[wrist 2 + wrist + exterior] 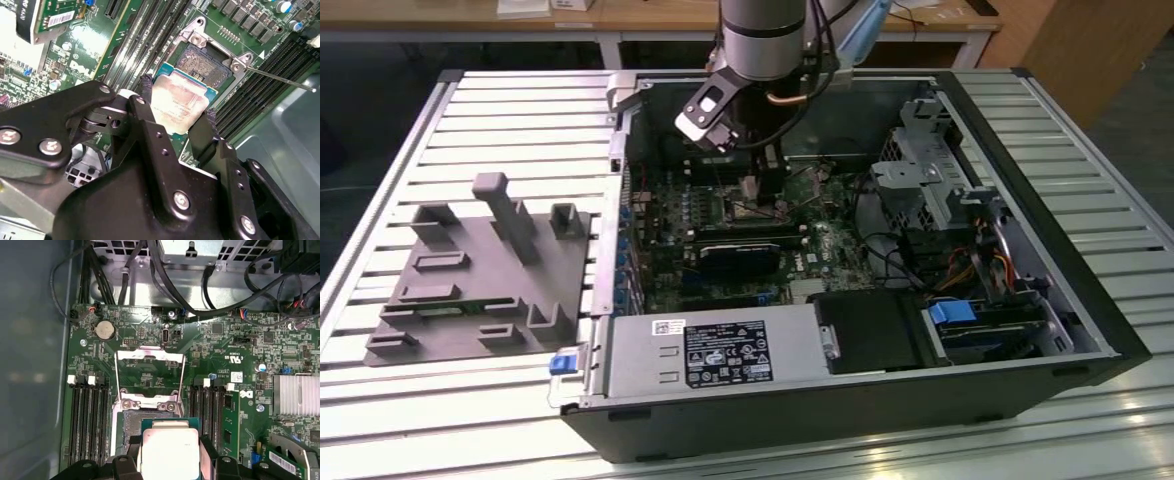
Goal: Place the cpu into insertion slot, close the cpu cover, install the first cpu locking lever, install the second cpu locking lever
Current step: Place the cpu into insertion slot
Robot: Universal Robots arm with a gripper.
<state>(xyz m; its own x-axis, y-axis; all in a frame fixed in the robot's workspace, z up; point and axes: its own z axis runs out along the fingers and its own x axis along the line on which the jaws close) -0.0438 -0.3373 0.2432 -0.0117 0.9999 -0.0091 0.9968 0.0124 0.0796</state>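
The gripper [178, 102] is closed on the edges of the cpu [181, 107], which is held over the insertion slot [206, 61], upper centre of the exterior view. If it were lowered tilted or offset, socket contacts could be bent. At left a grey fixture [467, 270] is seen. Rightward, the open case [854, 410] holds the board [670, 225], with the slot bare and the cpu cover [150, 353] raised.

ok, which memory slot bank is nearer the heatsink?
The bank between the insertion slot and the silver finned heatsink; the other bank borders the motherboard edge.
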